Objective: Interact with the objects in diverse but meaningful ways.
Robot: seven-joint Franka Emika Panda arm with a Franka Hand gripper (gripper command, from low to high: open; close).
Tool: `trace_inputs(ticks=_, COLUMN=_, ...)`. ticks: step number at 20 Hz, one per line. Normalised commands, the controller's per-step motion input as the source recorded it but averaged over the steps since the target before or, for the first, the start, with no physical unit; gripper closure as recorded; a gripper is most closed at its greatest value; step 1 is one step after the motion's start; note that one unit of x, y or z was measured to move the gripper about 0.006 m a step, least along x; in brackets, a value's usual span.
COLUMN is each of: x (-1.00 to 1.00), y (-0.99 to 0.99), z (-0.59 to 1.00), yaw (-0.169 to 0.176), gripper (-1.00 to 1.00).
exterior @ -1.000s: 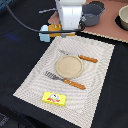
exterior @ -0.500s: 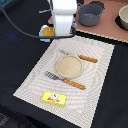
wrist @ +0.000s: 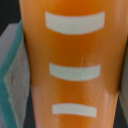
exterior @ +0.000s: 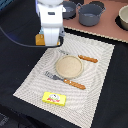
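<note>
While the arm hangs low over the striped placemat's (exterior: 95,85) far corner, its gripper (exterior: 51,42) holds the orange rectangular block (wrist: 70,60).

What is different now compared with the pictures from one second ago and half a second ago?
The arm's white wrist shifted toward the exterior view's left and now stands with the orange block over the placemat's far corner. The wrist view is filled by that orange block; the jaws hold it. The plate, fork, knife, yellow packet and grey pots stayed in place.
</note>
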Motion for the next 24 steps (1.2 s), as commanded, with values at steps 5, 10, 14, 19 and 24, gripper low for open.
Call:
trace_inputs(ticks=5, x=-0.61, y=-0.23, z=-0.59, yaw=-0.017, gripper=1.00)
trace_inputs(ticks=10, x=-0.39, y=-0.12, z=-0.38, yaw=-0.015, gripper=1.00)
trace_inputs(ticks=14, x=0.12, y=0.05, z=0.42, yaw=0.000, gripper=-1.00)
trace_inputs(ticks=19, x=0.15, y=0.09, z=0.68, yaw=0.001, gripper=-1.00)
trace_inputs(ticks=24, x=0.07, y=0.15, z=0.65, yaw=0.008, gripper=-1.00)
